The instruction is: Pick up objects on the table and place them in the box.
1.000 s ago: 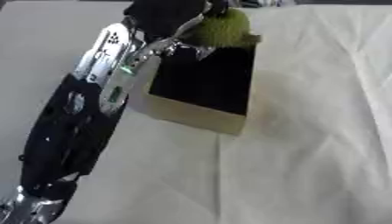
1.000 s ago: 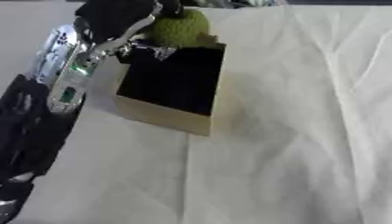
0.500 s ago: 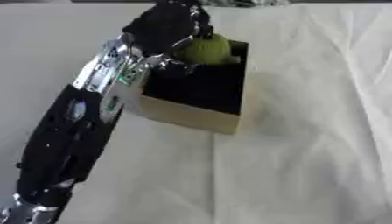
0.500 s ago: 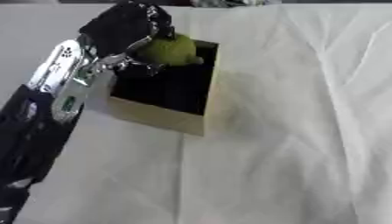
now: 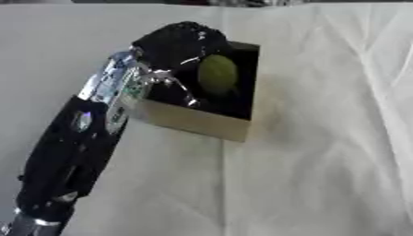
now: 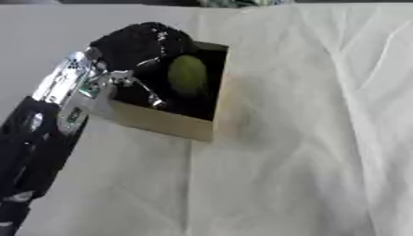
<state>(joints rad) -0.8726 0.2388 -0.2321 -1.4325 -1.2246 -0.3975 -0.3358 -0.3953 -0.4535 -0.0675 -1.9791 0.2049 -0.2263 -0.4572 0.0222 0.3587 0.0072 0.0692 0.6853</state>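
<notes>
A tan box with a black inside stands on the white cloth at the upper middle. My left arm comes up from the lower left, and my left hand is lowered into the box from its left side. The fingers are spread beside a round green object, which sits low inside the box against the dark interior; in the right eye view the green object shows the same way. The hand hides the box's far left corner. My right hand shows in neither view.
The white cloth covers the whole table, with creases running down its right side. A dark strip lies along the far edge. Open cloth lies to the right of the box and in front of it.
The left hand has gone down with the green object, from above the box's far rim to inside the box. The whole picture has also shifted, so the camera moved.
</notes>
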